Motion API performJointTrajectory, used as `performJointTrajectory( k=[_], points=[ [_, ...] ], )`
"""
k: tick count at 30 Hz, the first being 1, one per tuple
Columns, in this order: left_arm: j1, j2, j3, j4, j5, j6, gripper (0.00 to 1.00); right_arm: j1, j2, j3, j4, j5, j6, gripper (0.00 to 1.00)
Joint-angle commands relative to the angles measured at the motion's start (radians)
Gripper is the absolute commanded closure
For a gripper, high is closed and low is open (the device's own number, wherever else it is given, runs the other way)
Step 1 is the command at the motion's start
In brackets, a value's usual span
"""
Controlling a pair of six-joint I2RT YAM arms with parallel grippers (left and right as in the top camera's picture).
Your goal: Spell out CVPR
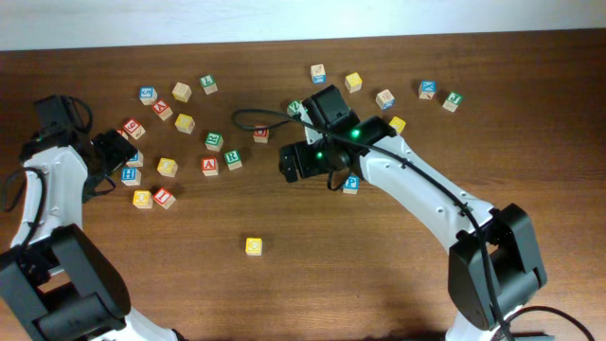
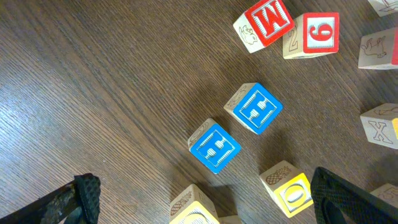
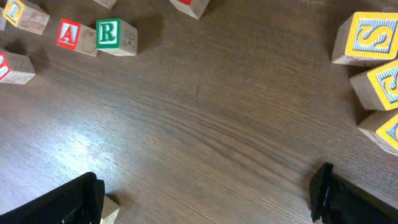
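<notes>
The right gripper [image 3: 207,198] stands wide. Its 2 dark fingers [image 3: 65,200] sit at the lower corners of the wrist view with only bare wood between them, so it holds and touches nothing. The left gripper [image 2: 202,196] is just as wide and just as empty. It hangs over 2 blue cubes [image 2: 214,147] that lie nearly corner to corner, clear of both fingers.

In the right wrist view the green R cube [image 3: 108,33] lies at 10 o'clock from the gripper. Its R face is up and reads upright, and as a cube it has no long axis. It sits side by side with a red A cube [image 3: 71,34], and the 2 form a short row running 9 to 3. At 2 o'clock, 3 yellow-faced S cubes [image 3: 367,37] crowd the edge of that view.

Overhead, the blue P cube [image 1: 351,183] sits just beside the right arm, at 4 o'clock from its gripper. The yellow-faced cube [image 1: 253,246] sits alone at 7 o'clock, well apart from everything, and its letter is too small to read. Open wood surrounds it across the near half of the table [image 1: 312,294], between the 2 arms. The other cubes [image 1: 182,92] are scattered over the far half, toward the 12 o'clock edge. Several of them are green-faced, but which one carries the V cannot be told.
</notes>
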Motion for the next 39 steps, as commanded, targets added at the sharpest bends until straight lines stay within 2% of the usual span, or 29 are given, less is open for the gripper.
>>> performJointTrajectory(
  k=[1,7,8,11,13,14,17,19,20,22,23,24,27,29,33,39],
  points=[
    [0.0,0.008,-0.008,-0.002,0.088,-0.013,0.01,0.01,0.006,0.071,-0.028,0.005,-0.04,0.02],
    [0.0,0.008,-0.008,-0.017,0.127,-0.013,0.01,0.008,0.006,0.23,-0.125,0.025,-0.065,0.0],
    [0.0,0.008,-0.008,-0.017,0.127,-0.013,0.01,0.008,0.006,0.235,-0.125,0.054,-0.065,0.04],
    [0.0,0.008,-0.008,-0.016,0.127,-0.013,0.01,-0.02,0.008,0.278,-0.16,0.088,-0.065,0.04],
    [0.0,0.008,-0.008,-0.016,0.127,-0.013,0.01,-0.076,0.008,0.301,-0.184,0.187,-0.034,0.04],
    [0.0,0.008,-0.008,-0.016,0.127,-0.013,0.01,-0.109,0.008,0.3,-0.182,0.282,0.031,0.05],
    [0.0,0.008,-0.008,-0.017,0.127,-0.013,0.01,-0.226,0.044,0.3,-0.117,0.287,0.104,0.05],
    [0.0,0.008,-0.008,-0.017,0.127,-0.013,0.01,-0.277,0.107,0.299,-0.041,0.233,0.213,0.13],
    [0.0,0.008,-0.008,-0.017,0.127,-0.013,0.01,-0.281,0.14,0.299,0.002,0.213,0.282,0.13],
    [0.0,0.008,-0.008,-0.016,0.127,-0.013,0.01,-0.274,0.184,0.3,0.076,0.191,0.326,0.16],
    [0.0,0.008,-0.008,-0.016,0.127,-0.013,0.01,-0.257,0.222,0.3,0.146,0.192,0.333,0.22],
    [0.0,0.008,-0.008,-0.016,0.127,-0.013,0.01,-0.245,0.248,0.3,0.186,0.2,0.367,0.23],
    [0.0,0.008,-0.008,-0.017,0.126,-0.013,0.01,-0.22,0.304,0.3,0.233,0.301,0.465,0.24],
    [0.0,0.008,-0.008,-0.016,0.126,-0.013,0.01,-0.203,0.347,0.3,0.264,0.314,0.467,0.27],
    [0.0,0.008,-0.008,-0.016,0.126,-0.013,0.01,-0.168,0.407,0.299,0.249,0.428,0.467,0.27],
    [0.0,0.008,-0.008,-0.016,0.126,-0.013,0.01,-0.167,0.459,0.299,0.243,0.432,0.505,0.27]
  ],
)
